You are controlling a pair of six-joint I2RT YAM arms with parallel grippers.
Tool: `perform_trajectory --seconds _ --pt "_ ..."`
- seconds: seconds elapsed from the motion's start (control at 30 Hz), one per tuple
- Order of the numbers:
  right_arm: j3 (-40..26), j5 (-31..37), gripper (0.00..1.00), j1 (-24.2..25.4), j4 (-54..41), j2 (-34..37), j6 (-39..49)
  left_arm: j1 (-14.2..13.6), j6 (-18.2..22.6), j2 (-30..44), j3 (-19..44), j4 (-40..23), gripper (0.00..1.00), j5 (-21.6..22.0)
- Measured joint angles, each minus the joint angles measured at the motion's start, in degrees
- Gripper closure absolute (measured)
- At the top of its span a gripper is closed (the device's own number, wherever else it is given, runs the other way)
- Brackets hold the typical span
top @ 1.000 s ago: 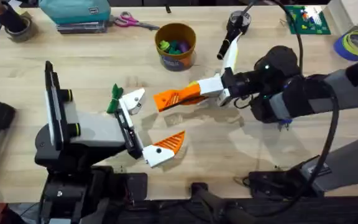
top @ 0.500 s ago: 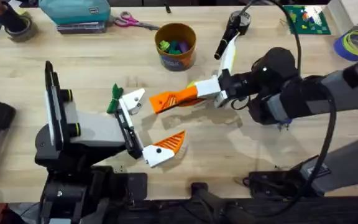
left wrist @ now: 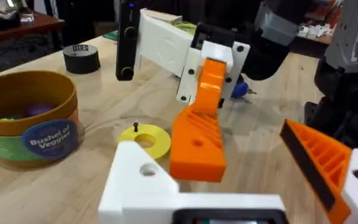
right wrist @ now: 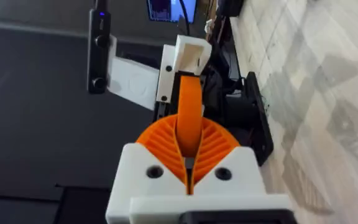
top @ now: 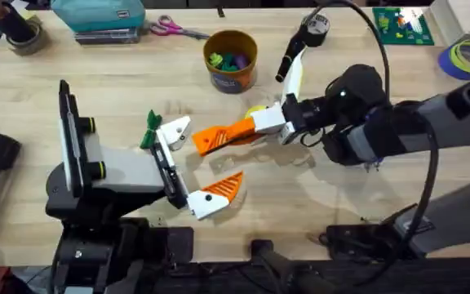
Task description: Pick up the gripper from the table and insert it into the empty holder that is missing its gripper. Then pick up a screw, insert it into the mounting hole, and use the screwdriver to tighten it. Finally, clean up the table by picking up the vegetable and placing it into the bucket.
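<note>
You can read "Bushel of Veggies" on the blue label of the bucket (left wrist: 27, 118) in the left wrist view, in pale letters curving across the band. A small white sticker with dark print sits on the black tape roll (left wrist: 81, 58) behind it, but you cannot make out its letters. No other writing on the table is legible.

my left gripper (top: 190, 167) was held level above the table, fingers spread wide apart. my right gripper (top: 212, 140) reached across toward it, its fingers pinched together.
</note>
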State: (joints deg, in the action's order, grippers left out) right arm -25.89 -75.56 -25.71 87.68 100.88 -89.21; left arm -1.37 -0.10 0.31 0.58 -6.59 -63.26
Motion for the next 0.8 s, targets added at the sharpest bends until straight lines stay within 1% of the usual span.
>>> perform_trajectory --seconds 0.5,0.67,0.8 --pt "-1.4 1.2 0.992 -1.0 -0.1 0.0 -0.9 0.0 0.0 0.0 0.0 0.0 0.015 0.0" --pt "-1.4 1.4 0.992 -1.0 -2.6 0.0 -1.1 0.0 0.0 0.0 0.0 0.0 0.016 0.0" --pt "-1.4 1.5 0.992 -1.2 -2.8 0.0 -1.0 0.0 0.0 0.0 0.0 0.0 0.015 0.0"
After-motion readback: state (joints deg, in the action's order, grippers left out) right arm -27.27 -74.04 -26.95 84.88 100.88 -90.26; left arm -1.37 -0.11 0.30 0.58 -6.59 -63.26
